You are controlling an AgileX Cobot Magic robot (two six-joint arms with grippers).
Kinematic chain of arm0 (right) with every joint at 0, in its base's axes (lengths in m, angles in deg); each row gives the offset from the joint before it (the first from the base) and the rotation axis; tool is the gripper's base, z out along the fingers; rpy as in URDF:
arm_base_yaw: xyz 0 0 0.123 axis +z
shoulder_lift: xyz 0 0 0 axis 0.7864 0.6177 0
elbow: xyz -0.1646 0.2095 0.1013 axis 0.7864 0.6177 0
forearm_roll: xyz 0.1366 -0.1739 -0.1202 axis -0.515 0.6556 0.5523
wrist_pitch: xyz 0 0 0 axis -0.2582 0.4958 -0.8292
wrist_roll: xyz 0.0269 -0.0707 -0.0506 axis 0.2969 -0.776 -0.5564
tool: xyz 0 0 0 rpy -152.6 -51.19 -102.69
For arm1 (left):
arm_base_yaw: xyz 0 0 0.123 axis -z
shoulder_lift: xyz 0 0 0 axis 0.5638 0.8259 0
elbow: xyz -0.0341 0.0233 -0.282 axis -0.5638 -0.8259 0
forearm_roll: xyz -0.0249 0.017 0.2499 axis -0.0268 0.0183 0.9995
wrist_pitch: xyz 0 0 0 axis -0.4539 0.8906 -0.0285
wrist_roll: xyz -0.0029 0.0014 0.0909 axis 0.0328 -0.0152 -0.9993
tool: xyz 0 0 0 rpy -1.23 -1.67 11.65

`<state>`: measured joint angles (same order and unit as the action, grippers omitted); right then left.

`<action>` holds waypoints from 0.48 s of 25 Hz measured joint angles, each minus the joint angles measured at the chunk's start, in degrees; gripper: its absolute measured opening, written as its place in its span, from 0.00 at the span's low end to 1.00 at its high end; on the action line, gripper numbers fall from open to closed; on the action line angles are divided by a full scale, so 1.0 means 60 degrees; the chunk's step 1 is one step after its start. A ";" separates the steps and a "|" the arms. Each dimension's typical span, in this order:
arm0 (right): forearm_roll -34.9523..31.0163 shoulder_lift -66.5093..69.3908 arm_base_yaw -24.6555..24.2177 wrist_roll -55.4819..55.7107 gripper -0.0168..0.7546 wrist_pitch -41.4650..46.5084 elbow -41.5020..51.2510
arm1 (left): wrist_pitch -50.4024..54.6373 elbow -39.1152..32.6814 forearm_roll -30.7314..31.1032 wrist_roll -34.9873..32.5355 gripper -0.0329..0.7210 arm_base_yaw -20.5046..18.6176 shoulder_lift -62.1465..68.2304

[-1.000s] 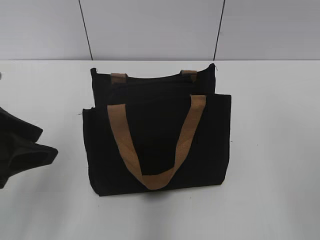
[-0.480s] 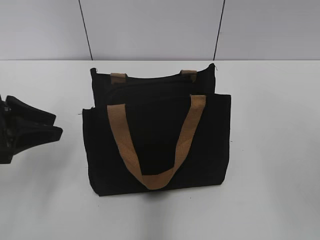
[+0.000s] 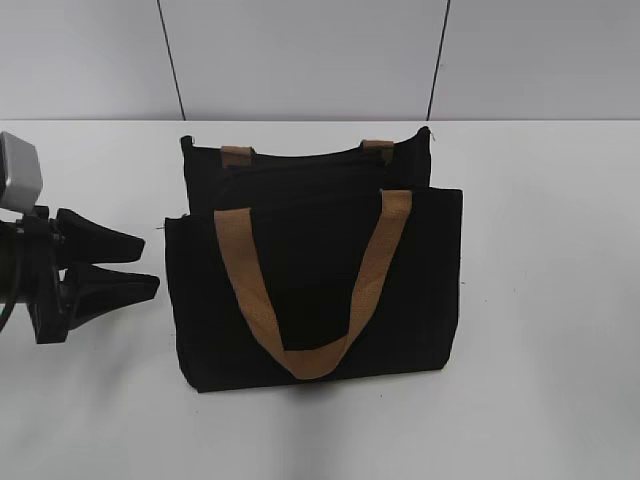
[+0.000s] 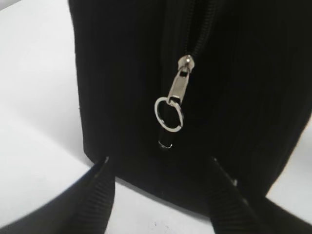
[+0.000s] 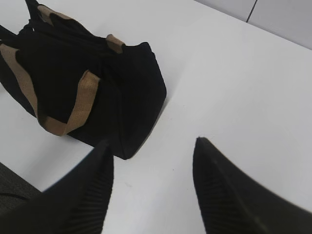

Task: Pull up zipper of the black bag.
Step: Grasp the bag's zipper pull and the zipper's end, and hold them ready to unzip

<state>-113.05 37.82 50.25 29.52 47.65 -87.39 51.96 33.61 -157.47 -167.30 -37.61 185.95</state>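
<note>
The black bag (image 3: 320, 290) stands on the white table with a tan strap handle (image 3: 300, 300) hanging down its front. My left gripper (image 3: 150, 265) is open just left of the bag's left end, not touching it. In the left wrist view the bag's end (image 4: 122, 73) fills the frame, with the zipper line and its silvery pull tab (image 4: 178, 85) and a small metal ring (image 4: 169, 113) ahead of the open jaws (image 4: 161, 168). My right gripper (image 5: 153, 151) is open and empty above the table, off the bag's (image 5: 97, 97) right end; it is out of the exterior view.
The white table (image 3: 550, 300) extends all round the bag. A grey panelled wall (image 3: 300, 60) runs along the back edge.
My left gripper has moved in from the left edge towards the bag's left end, lowering and showing more of the arm. The bag has not moved.
</note>
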 joint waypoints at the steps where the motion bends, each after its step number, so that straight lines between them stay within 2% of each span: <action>1: -0.0001 0.0000 0.0000 -0.0004 0.56 0.0000 0.0000 | 0.0113 0.0000 -0.0153 -0.0211 0.66 0.0008 0.0188; 7: -0.0011 0.0000 0.0000 -0.0012 0.56 0.0000 0.0000 | 0.0543 0.0487 -0.0461 -0.0683 0.66 0.0144 0.1183; 12: -0.0011 0.0072 0.0000 -0.0023 0.56 0.0003 0.0000 | 0.0358 0.0990 -0.0503 -0.0714 0.66 0.0879 0.1710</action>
<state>-113.11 38.25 50.25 29.38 47.67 -87.39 54.11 39.56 -160.49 -171.59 -32.33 196.21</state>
